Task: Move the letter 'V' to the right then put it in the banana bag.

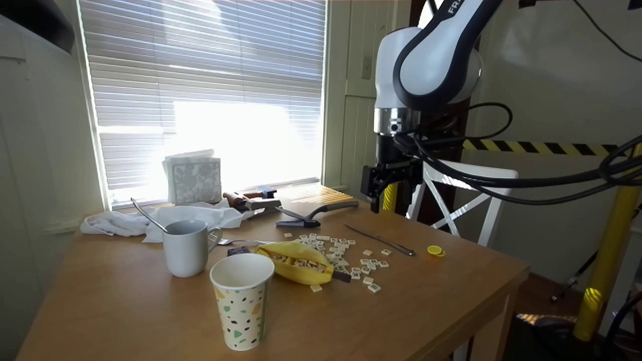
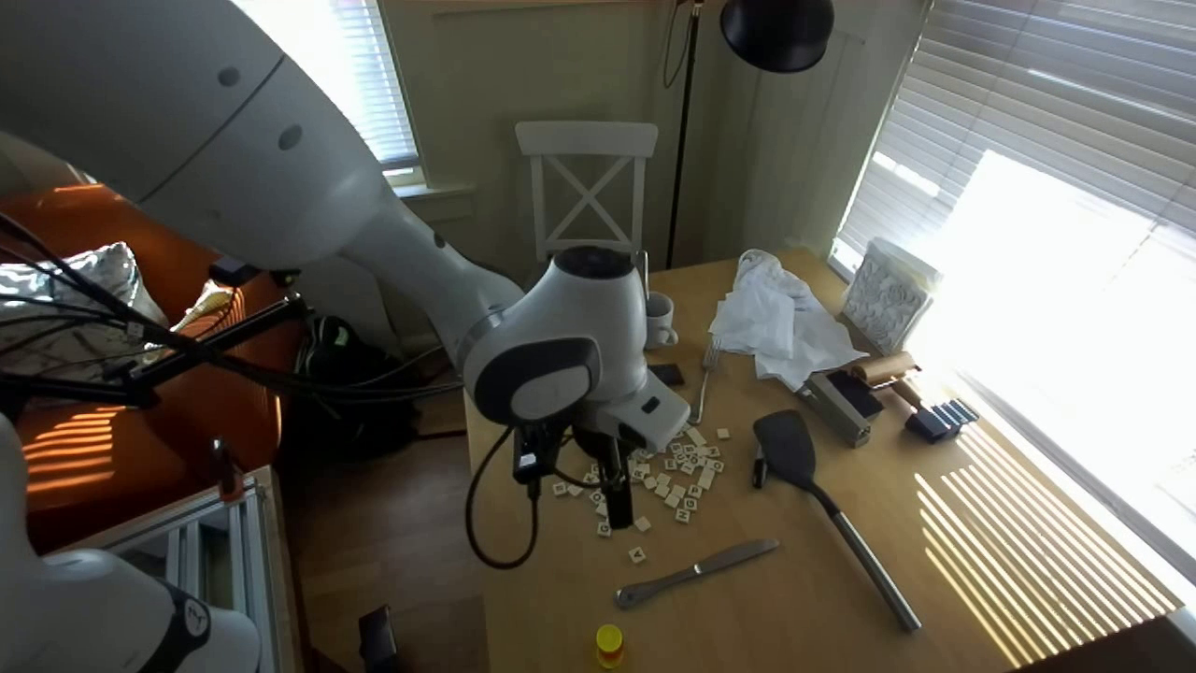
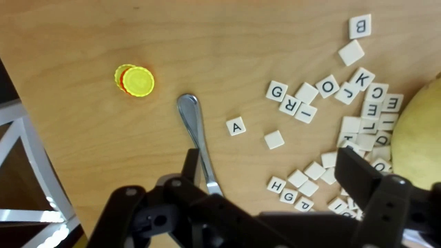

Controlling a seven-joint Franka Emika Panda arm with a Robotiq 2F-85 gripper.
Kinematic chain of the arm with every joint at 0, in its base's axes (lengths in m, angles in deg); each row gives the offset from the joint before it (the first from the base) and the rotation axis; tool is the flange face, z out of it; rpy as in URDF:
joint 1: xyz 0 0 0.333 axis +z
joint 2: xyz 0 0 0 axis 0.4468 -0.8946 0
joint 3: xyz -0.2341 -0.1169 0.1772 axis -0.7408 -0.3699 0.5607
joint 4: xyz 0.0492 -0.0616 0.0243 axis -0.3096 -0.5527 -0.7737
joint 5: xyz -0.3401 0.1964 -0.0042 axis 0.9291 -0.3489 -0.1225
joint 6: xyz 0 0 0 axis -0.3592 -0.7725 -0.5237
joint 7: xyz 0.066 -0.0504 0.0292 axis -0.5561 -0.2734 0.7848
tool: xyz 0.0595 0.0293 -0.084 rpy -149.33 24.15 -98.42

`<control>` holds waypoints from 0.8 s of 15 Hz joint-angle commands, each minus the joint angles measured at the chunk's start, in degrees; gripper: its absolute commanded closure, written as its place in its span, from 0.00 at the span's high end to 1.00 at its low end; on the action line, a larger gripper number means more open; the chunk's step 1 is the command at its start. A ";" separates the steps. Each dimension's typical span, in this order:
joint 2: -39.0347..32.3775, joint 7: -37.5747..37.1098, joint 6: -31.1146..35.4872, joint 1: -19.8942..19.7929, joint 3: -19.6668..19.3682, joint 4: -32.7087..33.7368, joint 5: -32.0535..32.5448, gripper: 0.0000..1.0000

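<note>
Above table [image 1: 341, 326], end effector [image 3: 268, 153] (spread), tiles [image 3: 314, 171] below

1. Yellow, dark-tipped: banana bag [image 1: 293, 273]
2. Cream with green, orange and dark flecks: paper cup [image 1: 243, 311] near the banana bag
3. Ivory, many with black lettering: letter tiles [image 3: 305, 113] beside the banana bag
4. Yellow and red: discs [image 3: 137, 81] well apart from the banana bag
5. Black: end effector [image 3: 267, 166]
6. Light brown, grained: worktop [image 1: 326, 321]
</note>
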 commanded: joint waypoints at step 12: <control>-4.72 15.89 5.30 -10.25 7.63 0.96 -5.09 1.00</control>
